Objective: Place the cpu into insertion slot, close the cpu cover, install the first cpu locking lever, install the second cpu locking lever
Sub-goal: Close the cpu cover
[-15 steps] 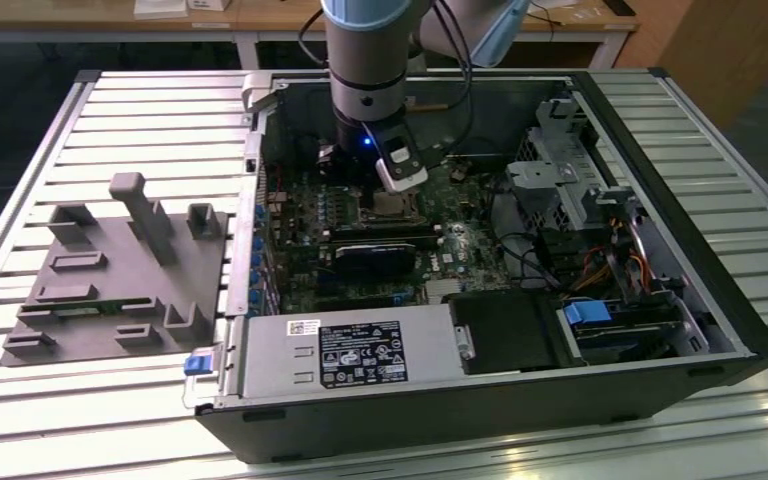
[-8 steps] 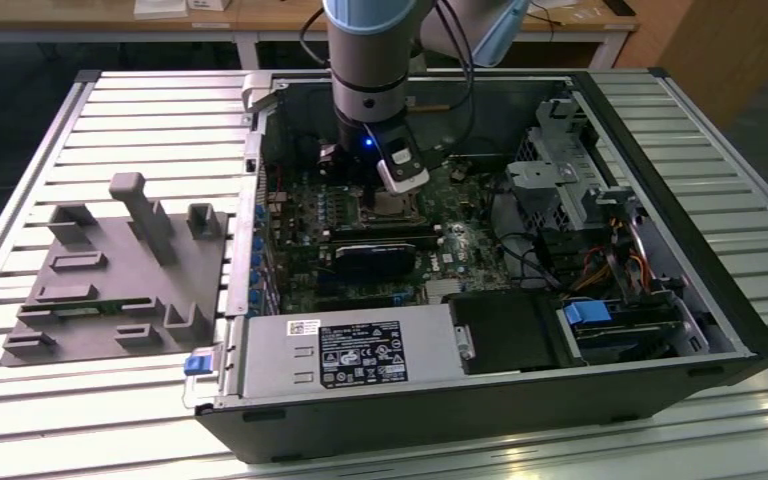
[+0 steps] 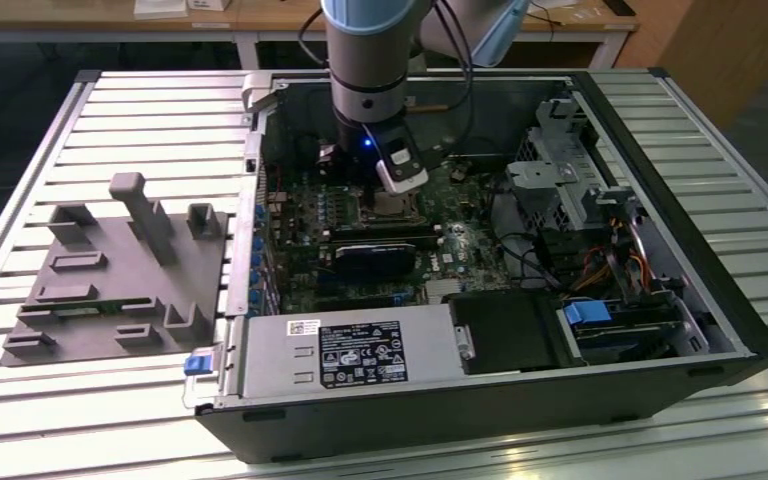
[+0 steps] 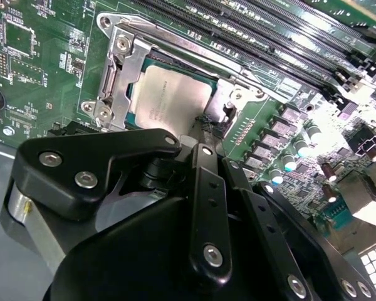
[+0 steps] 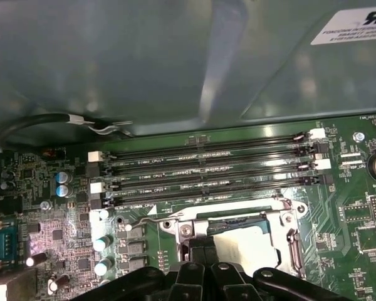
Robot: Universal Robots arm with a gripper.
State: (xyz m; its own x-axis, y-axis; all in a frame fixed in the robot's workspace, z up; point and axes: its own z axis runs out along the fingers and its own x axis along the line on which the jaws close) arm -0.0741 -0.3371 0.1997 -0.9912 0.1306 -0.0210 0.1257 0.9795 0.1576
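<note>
In the exterior view the arm reaches straight down into the open case, which lies on the slatted table; the pincer sits low over the board, near the middle of the case; a grey fixture lies on the table at the exterior view's left, close beside the case.

In the second wrist view the cpu lies flat in the insertion slot, grey top facing up; the cover lies down over the slot, its frame around the cpu; a lever runs along the cover's edge, between the cover and the memory slots; whether the lever is hooked cannot be determined.

The tips of the pincer are together, with nothing visible between them; they sit at the cover's edge, just beside the cpu; contact with the cover cannot be confirmed. In the first wrist view the pincer sits next to the cpu; the cover lies between the cpu and the memory slots.
</note>
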